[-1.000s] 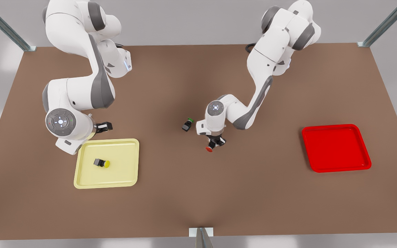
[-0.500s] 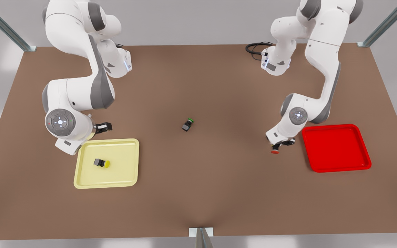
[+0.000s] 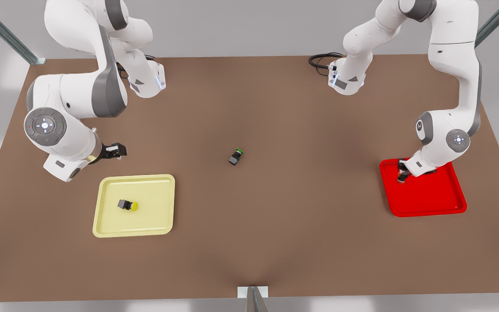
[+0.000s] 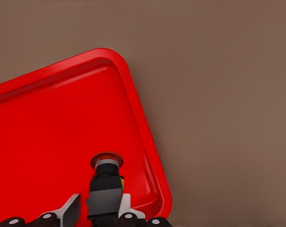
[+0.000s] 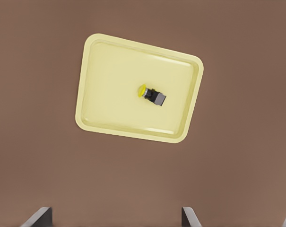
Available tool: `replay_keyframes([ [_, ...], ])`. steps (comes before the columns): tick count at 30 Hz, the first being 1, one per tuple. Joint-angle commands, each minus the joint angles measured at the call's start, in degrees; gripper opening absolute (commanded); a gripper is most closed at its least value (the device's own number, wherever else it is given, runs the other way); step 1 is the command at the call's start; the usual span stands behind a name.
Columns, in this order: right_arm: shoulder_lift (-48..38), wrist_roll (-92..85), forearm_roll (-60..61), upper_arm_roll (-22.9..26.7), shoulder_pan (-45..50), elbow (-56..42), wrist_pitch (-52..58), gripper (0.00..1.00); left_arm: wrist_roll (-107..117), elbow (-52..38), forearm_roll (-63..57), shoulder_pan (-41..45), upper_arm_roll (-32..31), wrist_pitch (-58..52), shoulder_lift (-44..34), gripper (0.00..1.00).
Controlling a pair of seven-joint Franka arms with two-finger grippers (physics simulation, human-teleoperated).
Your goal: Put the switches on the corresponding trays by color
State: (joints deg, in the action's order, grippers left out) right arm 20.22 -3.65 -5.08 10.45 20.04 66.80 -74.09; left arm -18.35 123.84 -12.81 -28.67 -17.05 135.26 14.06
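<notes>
Front view, from its left: the right gripper (image 3: 117, 151) hovers beyond the yellow tray (image 3: 163, 216), fingers spread wide in its wrist view, arm waiting. The yellow switch (image 3: 127, 205) lies on its side in that tray. A green-capped switch (image 3: 235, 156) lies mid-table (image 3: 249, 251). At the front view's right, the left gripper (image 3: 402, 172) pinches the red switch (image 4: 105, 188) by its dark body over the red tray (image 3: 459, 208), near a corner. The switch looks light, rigid and smooth; the flat body sides suit gripping. Its red cap blends into the tray, and contact with the floor cannot be judged.
</notes>
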Motion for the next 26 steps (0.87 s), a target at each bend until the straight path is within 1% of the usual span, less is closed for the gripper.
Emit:
replay_keyframes([
  [1,0.1,0.0,0.0,0.0,0.0,0.0,0.0,1.00,-0.1,0.0,-0.1,0.0,0.0,0.0,0.1,1.00],
  [7,0.2,0.0,-1.2,-0.1,0.2,0.0,0.0,1.00,-0.1,-0.3,-0.1,0.2,-0.1,-0.8,-0.9,1.00],
  [8,0.3,0.0,-1.2,-0.2,0.3,0.0,-0.1,1.00,0.0,-0.4,0.0,0.3,-0.9,-2.4,-2.4,1.00],
  [10,0.3,0.0,-1.2,-0.1,0.2,0.0,-0.2,1.00,2.6,-1.2,0.8,0.3,-4.6,-7.6,-6.4,1.00],
  [11,0.3,0.0,-1.2,-0.1,0.2,0.0,-0.2,1.00,7.5,-4.6,0.8,0.2,-7.2,-13.5,-7.3,1.00],
  [13,0.3,0.0,-1.2,-0.1,0.2,0.0,-0.2,1.00,18.6,-17.5,1.7,0.6,-14.1,-31.2,-6.9,1.00],
  [14,0.3,0.0,-1.2,-0.1,0.2,0.0,-0.2,1.00,23.2,-24.2,1.6,0.7,-16.8,-38.4,-6.7,1.00],
  [15,0.3,0.0,-1.2,-0.1,0.2,0.0,-0.2,1.00,24.8,-28.8,1.7,0.8,-17.8,-42.5,-6.7,1.00],
  [16,0.3,0.0,-1.2,-0.1,0.2,0.0,-0.2,1.00,24.8,-33.0,1.7,4.1,-15.6,-46.5,-6.7,1.00],
  [17,0.3,0.0,-1.2,-0.1,0.2,0.0,-0.2,1.00,24.6,-36.9,1.9,16.4,-2.6,-50.5,-6.9,1.00],
  [18,0.3,0.0,-1.2,-0.1,0.3,0.0,-0.2,1.00,24.5,-37.4,3.0,28.8,11.0,-51.4,-7.8,1.00],
  [19,0.3,0.0,-1.2,-0.1,0.2,0.0,-0.2,1.00,24.3,-37.1,5.9,33.1,16.9,-51.9,-9.0,1.00],
  [20,0.3,0.0,-1.2,-0.1,0.2,0.0,-0.2,1.00,24.0,-36.7,7.3,34.9,20.1,-52.4,-10.5,1.00],
  [23,0.4,0.0,-1.2,-0.1,0.2,0.0,-0.3,1.00,24.2,-36.0,8.1,33.0,20.0,-52.6,-11.2,1.00],
  [26,0.4,0.0,-1.2,-0.1,0.2,0.0,-0.3,1.00,24.2,-34.8,9.0,31.3,18.1,-52.6,-10.8,1.00],
])
